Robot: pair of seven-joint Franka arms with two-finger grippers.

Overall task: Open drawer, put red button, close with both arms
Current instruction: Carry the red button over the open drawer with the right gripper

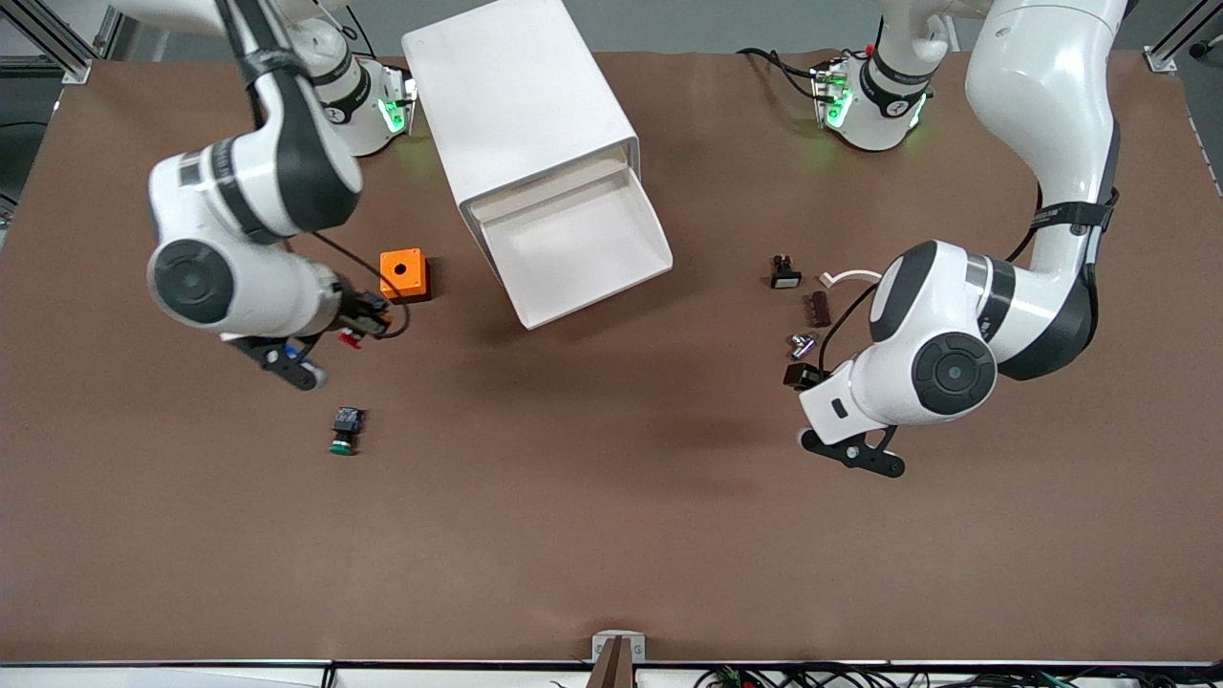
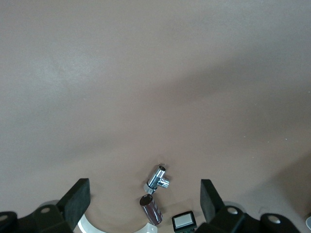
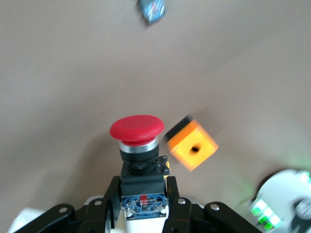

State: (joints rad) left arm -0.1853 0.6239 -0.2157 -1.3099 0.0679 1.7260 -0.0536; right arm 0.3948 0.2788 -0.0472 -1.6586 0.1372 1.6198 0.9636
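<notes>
The white cabinet (image 1: 521,105) lies between the arm bases, and its top drawer (image 1: 583,272) is pulled out and looks empty. My right gripper (image 1: 366,323) is shut on the red button (image 3: 136,130), gripping its black-blue body (image 3: 142,193) with the red cap pointing away from the fingers. It holds the button over the table beside the orange box (image 1: 403,274). The button's red cap shows faintly in the front view (image 1: 350,339). My left gripper (image 2: 143,206) is open and empty over a group of small parts toward the left arm's end of the table; in the front view (image 1: 801,375) the arm mostly hides it.
A green-capped button (image 1: 345,430) lies nearer the front camera than the right gripper. The orange box also shows in the right wrist view (image 3: 192,145). Under the left gripper lie a metal T-fitting (image 2: 158,178), a brown cylinder (image 2: 151,209) and a black switch (image 2: 183,221).
</notes>
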